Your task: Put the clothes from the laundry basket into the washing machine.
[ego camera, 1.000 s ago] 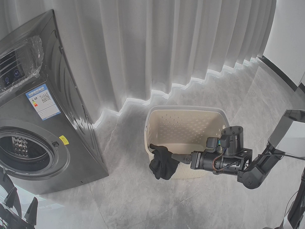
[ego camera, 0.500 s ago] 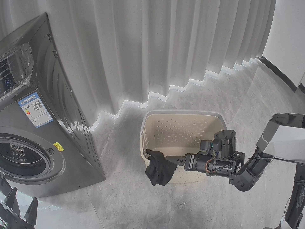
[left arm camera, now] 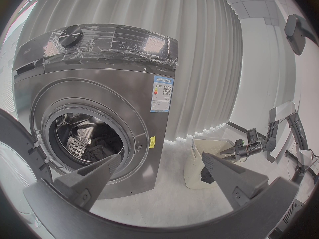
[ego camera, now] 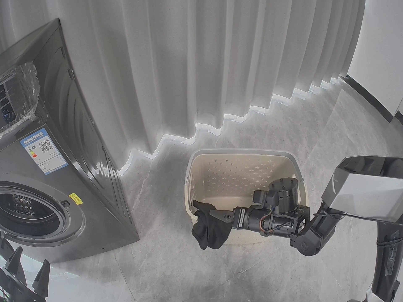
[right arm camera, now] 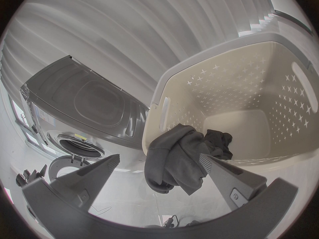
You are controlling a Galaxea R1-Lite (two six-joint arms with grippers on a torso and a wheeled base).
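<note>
The washing machine at left is glossy grey metal, with crinkled clear plastic film over its controls. The basket is matt cream plastic, the garment soft dark cloth, the floor smooth and faintly glossy.

A cream plastic laundry basket, its walls pierced with small star-shaped holes, stands upright on the floor. One dark garment hangs over the rim at its near corner on the washing machine's side, part inside, part drooping down the outside. The grey front-loading washing machine stands well apart, its round door swung open. Inside lies what looks like more dark clothing.
</note>
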